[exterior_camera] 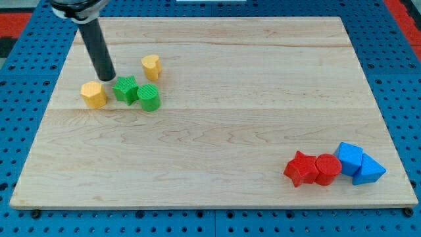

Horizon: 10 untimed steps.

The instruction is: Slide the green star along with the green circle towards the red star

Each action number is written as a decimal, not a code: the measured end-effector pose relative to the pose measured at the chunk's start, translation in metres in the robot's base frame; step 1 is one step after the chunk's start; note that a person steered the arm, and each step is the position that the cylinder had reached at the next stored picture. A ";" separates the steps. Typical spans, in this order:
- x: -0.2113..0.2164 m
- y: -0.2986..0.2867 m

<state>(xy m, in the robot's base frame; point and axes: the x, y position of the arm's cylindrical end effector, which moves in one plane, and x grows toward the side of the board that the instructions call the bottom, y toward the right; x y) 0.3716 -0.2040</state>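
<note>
The green star point(125, 89) sits in the upper left part of the wooden board point(217, 118), with the green circle point(148, 97) touching it on the lower right side. Both rest flat on the wood.

My tip point(107, 78) is down at the board just to the upper left of the green star, close beside it or touching its edge; which, I cannot tell. The dark rod rises from there toward the view's top left, leaning slightly. It carries nothing; it is a plain rod with no jaws to open or close.

A yellow block point(94, 95), roughly hexagonal, lies just left of the green star, below and left of my tip. A yellow heart point(151, 66) stands apart above the green circle.

The red star point(301, 168) is far off, near the board's lower right corner, well apart from the green pair. A red circle point(327, 169) touches it on the right. Next to that come a blue block point(349, 157) and a blue triangle point(368, 171), pressed together near the right edge.

The board lies on a blue perforated surface point(26, 79).
</note>
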 end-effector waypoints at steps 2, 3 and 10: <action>0.042 0.100; 0.066 0.136; 0.151 0.215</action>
